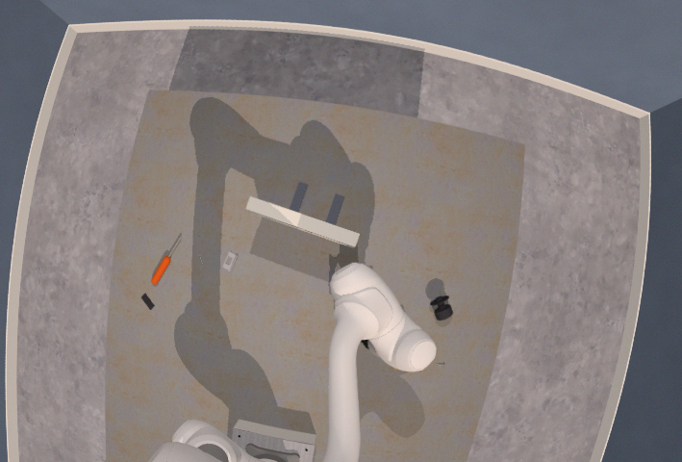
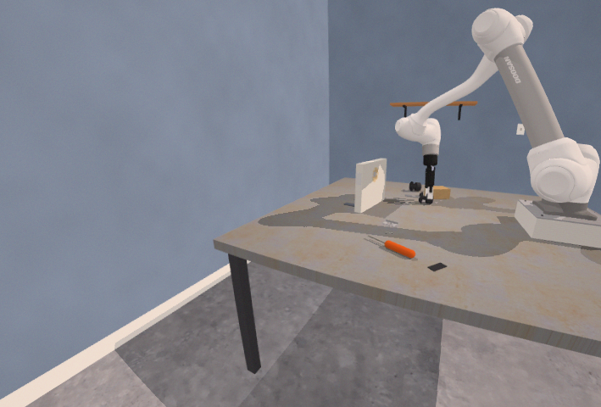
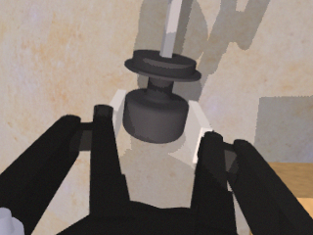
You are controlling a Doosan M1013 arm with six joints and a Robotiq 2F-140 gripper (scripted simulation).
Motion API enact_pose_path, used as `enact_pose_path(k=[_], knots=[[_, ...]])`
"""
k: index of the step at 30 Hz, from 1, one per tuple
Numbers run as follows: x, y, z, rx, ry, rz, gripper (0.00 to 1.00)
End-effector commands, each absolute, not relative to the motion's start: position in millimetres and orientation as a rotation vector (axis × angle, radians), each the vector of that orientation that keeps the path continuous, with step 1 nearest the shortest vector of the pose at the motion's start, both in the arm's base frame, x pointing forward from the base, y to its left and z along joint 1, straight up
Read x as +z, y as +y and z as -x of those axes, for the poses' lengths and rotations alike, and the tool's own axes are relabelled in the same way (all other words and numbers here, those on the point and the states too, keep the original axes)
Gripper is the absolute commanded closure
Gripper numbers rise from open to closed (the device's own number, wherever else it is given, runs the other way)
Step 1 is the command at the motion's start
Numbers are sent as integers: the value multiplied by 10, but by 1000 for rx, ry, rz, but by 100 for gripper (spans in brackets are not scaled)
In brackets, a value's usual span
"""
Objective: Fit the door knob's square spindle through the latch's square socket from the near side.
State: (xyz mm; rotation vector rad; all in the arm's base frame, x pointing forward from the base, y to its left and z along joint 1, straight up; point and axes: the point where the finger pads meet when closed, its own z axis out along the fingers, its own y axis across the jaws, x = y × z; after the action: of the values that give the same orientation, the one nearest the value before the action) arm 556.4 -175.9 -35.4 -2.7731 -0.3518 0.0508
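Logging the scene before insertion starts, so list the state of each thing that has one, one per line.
Door knob: lying on the table, spindle not yet fitted.
Pincer: open and empty, a pad to each side of the door knob's handle.
Second knob: loose on the table, untouched.
Wood panel: standing upright on edge.
Screwdriver: lying flat, apart from the rest.
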Motion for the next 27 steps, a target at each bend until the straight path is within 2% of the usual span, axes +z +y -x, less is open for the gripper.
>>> enact_pose_path(k=[1, 27], knots=[[-355, -1759, -5564, 51, -352, 2773, 58], [-5, -1758, -5564, 51, -352, 2773, 58]])
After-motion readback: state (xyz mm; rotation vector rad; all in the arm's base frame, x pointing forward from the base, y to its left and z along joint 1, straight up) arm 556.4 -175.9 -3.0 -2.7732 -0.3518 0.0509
